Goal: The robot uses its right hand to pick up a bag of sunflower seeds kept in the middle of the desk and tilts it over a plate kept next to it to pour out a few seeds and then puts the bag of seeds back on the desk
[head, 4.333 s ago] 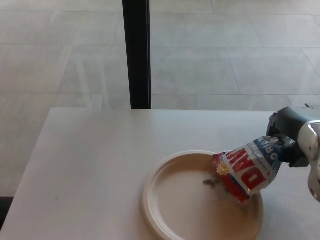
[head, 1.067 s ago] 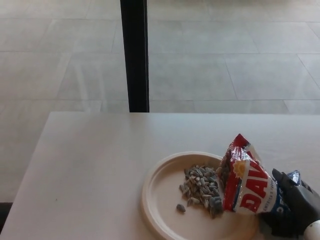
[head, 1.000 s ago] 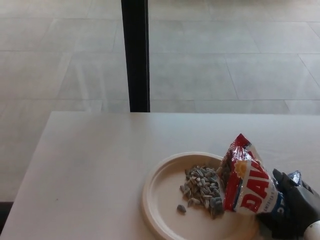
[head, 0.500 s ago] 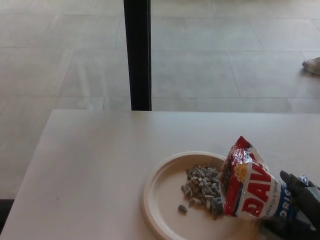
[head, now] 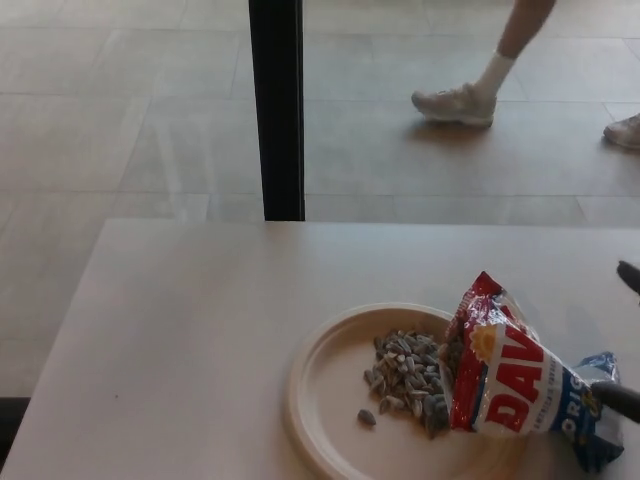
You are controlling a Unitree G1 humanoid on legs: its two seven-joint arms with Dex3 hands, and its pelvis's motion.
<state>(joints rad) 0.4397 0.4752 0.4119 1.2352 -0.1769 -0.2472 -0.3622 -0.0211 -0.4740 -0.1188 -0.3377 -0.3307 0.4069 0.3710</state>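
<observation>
While seeds already lie poured, findings run left to right as follows.

Desk (head: 180, 330): pale top, bare on its left half; nothing of the left hand in view.

Plate (head: 320, 400): cream, round, near the front edge, right of centre; unmoved against the earlier pictures.

Seeds (head: 408, 380): heap on the plate's right half, one stray seed just to its left; same amount as a second ago, so pouring judged complete.

Bag (head: 510, 385): red, white and blue, tilted, mouth end over the plate's right rim beside the heap, blue base on the desk at the right; resting partly on the plate, not clear of it.

Right hand (head: 625, 345): half a second ago wrapped about the bag's base; now drawn off to the right edge, only two dark fingertips (head: 616, 398) showing, spread well apart. Lower tip touching or just beside the bag's blue corner, upper tip apart from it. Holding nothing.

Change noted: bag released, hand pulling away.

Task standing: put-down judged done, though bag leans on the plate.

Background: person's legs crossing the floor beyond the glass.
</observation>
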